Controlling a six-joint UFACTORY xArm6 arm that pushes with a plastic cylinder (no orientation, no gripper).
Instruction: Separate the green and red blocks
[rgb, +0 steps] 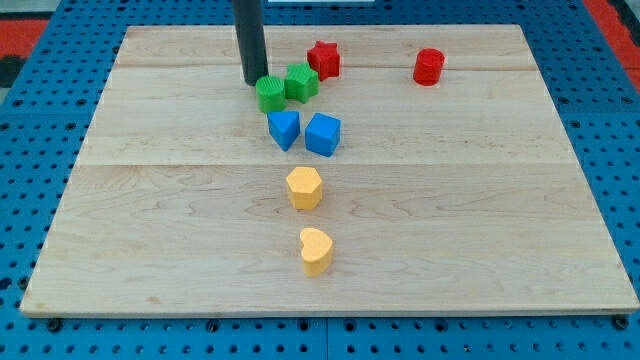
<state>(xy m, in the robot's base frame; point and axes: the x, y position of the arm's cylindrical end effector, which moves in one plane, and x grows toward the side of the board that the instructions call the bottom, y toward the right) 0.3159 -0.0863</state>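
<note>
**Reds & greens: partly split, one red star sitting too close**

No gripper on this rig, so nothing to call open or closed; the arm is ending in a dark rod. My tip is resting on the worktop at the view's top, just left of and touching (or nearly touching) the green cylinder.

Task progress, judging by layout: approx. half done. The red cylinder is sitting well apart from everything, off toward the view's top right, so that one is looking finished. The red star is lying just beside the green star-like block, up and to its right; can't tell if they're touching, but the gap is tiny at best. The 2 greens are pressing against each other, w/ the cylinder also sitting near the blue triangular block below it. What's left, in my view: widening the gap between the red star and the green pair.

Count:
- Red: 2 (star, cylinder)
- Green: 2 (cylinder, star-like)
- Blue: 2, the triangular one and a blue cube, side by side
- Yellow: 2, a yellow hexagon and a yellow heart lower down the middle

Total 8 blocks.
</note>
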